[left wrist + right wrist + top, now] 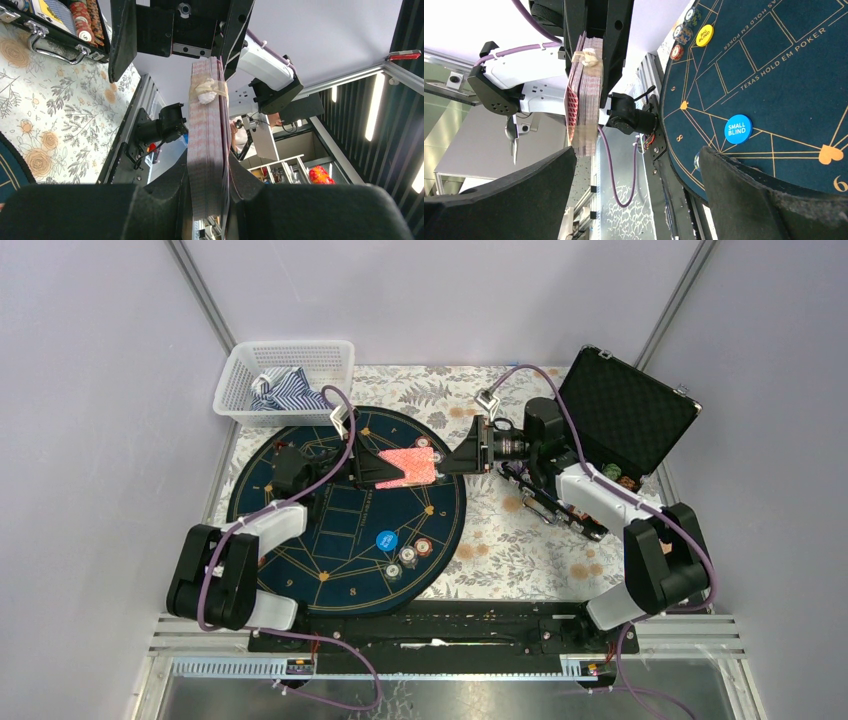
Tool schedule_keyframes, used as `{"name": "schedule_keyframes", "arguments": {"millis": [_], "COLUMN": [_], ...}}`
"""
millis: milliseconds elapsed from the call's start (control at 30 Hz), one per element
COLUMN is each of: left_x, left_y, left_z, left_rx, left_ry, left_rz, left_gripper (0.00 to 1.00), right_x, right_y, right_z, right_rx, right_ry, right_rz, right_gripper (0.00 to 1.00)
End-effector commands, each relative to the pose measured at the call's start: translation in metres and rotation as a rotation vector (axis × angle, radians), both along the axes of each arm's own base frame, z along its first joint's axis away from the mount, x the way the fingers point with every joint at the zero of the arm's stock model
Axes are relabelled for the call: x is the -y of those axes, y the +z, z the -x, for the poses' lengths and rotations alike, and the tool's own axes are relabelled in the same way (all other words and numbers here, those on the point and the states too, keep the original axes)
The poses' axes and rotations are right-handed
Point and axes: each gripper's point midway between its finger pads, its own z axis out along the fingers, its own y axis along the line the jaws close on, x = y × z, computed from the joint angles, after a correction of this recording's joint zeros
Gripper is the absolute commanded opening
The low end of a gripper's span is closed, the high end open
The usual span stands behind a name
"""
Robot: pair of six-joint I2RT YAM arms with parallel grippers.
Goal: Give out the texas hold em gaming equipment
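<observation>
A deck of red-backed playing cards [408, 467], bound with clear tape, hangs above the dark blue mat [300, 540]. My left gripper [376, 471] is shut on its left end; in the left wrist view the deck [207, 125] stands edge-on between my fingers [209, 172]. My right gripper [442, 462] is open, its jaws either side of the deck's far end without touching it. In the right wrist view the deck [585, 95] lies just ahead of my spread gripper [636, 157]. A blue disc [386, 539], a yellow disc [704, 35] and chip stacks [410, 558] lie on the mat.
An open black case [625, 410] stands at the right, with a chip tray [560, 508] under my right arm. A white basket [330, 355] holding striped cloth stands at the back left. Two chips [430, 447] lie on the mat near the deck's right end.
</observation>
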Motion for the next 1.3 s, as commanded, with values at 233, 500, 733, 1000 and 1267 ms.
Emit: {"name": "schedule_keyframes", "arguments": {"millis": [233,500,733,1000,1267], "left_x": [-0.003,-0.002,0.002,0.011,0.016], "left_y": [0.016,0.017,0.012,0.005,0.006], "left_z": [-0.006,-0.006,-0.003,0.001,0.004], "left_rx": [0.082,0.081,0.073,0.069,0.074], "left_ry": [0.042,0.039,0.027,0.001,-0.027], "left_rz": [0.055,0.060,0.051,0.031,0.029], "left_gripper": [0.00,0.00,0.00,0.03,0.07], "right_x": [-0.007,-0.014,-0.020,-0.027,-0.032], "right_y": [0.004,0.003,0.011,0.007,0.003], "right_z": [0.003,0.006,0.010,0.014,0.013], "right_rx": [0.021,0.015,0.016,0.006,-0.003], "right_ry": [0.043,0.064,0.090,0.112,0.119], "right_rz": [-0.029,-0.030,-0.056,-0.055,-0.050], "right_gripper": [1.00,1.00,1.00,1.00,1.00]}}
